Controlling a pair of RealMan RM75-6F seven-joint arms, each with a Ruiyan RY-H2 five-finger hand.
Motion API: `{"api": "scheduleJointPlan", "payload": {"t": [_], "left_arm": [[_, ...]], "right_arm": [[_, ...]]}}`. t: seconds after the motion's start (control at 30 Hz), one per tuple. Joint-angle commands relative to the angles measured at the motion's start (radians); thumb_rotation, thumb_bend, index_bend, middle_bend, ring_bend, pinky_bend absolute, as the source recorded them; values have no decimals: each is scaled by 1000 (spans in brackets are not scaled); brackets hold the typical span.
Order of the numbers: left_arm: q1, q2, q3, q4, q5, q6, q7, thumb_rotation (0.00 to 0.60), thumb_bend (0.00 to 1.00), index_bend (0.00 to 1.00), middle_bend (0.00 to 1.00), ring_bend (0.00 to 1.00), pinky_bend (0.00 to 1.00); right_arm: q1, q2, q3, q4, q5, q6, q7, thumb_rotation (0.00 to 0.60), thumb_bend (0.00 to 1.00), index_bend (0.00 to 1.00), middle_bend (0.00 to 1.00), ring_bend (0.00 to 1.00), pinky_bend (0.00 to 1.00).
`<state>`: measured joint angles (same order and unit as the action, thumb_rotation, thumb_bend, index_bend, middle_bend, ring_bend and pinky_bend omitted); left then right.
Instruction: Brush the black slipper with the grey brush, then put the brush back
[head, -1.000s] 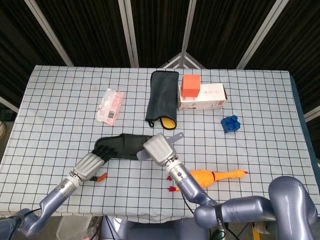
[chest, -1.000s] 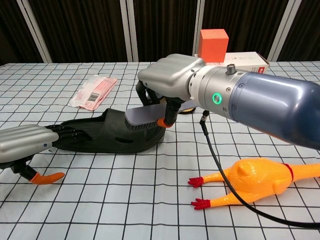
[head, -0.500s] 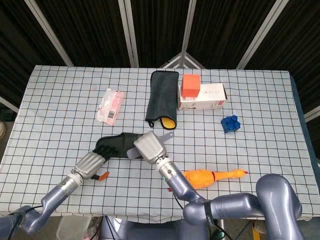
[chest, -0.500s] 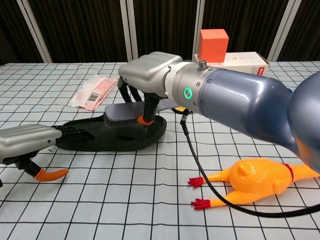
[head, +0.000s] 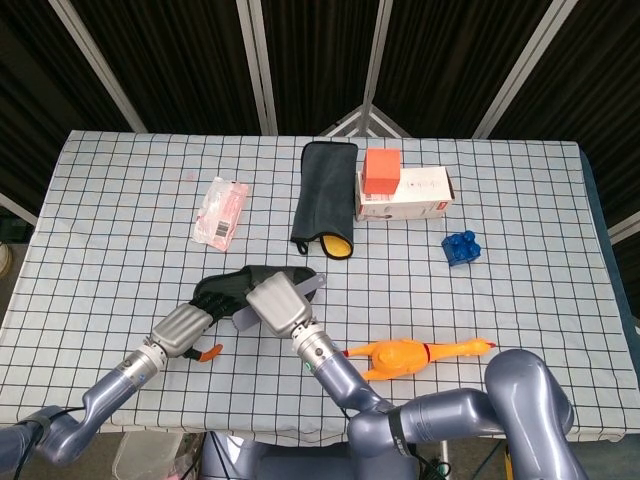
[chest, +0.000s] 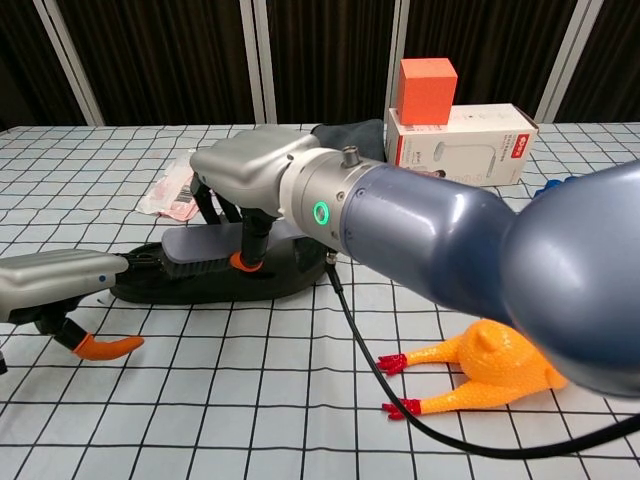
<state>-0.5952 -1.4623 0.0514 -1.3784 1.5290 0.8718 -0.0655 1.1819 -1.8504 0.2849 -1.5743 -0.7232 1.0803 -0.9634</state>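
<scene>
The black slipper (head: 232, 289) (chest: 285, 280) lies flat near the table's front left. My right hand (head: 276, 304) (chest: 247, 176) grips the grey brush (chest: 198, 246) (head: 303, 287), whose bristles rest on the slipper's top around its middle. My left hand (head: 180, 330) (chest: 55, 283) lies low at the slipper's heel end, its dark fingers (chest: 142, 262) touching the rubber and holding it still. The slipper's toe end shows below the right wrist in the chest view.
A yellow rubber chicken (head: 410, 354) (chest: 495, 372) lies right of the slipper. Further back are a pink packet (head: 221, 211), a dark cloth (head: 325, 194), a white box (head: 412, 194) with an orange block (head: 381, 171) on it, and a blue toy (head: 461, 248).
My right hand has swept the brush leftward along the slipper, from the toe end towards the heel. The left hand has stayed at the heel.
</scene>
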Motion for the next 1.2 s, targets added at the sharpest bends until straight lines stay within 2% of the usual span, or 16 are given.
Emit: {"api": "scheduleJointPlan", "payload": {"t": [0.03, 0.27, 0.57, 1.2], "left_arm": [[-3, 1, 1, 0, -1, -2, -11, 442, 566, 28, 51, 0, 54], [-5, 10, 7, -1, 3, 3, -24, 440, 575, 28, 52, 0, 54], [-11, 11, 10, -7, 0, 2, -22, 439, 575, 28, 52, 0, 54], [-13, 13, 13, -15, -24, -2, 2, 438, 575, 29, 55, 0, 54]], "right_arm": [[17, -55, 5, 91, -45, -10, 51, 600, 842, 865, 651, 594, 657], [19, -93, 10, 197, -98, -32, 126, 600, 842, 865, 652, 594, 657], [14, -127, 6, 282, -124, -56, 163, 600, 842, 866, 652, 595, 657], [-21, -96, -4, 329, -112, -50, 102, 600, 842, 886, 668, 615, 657]]}}
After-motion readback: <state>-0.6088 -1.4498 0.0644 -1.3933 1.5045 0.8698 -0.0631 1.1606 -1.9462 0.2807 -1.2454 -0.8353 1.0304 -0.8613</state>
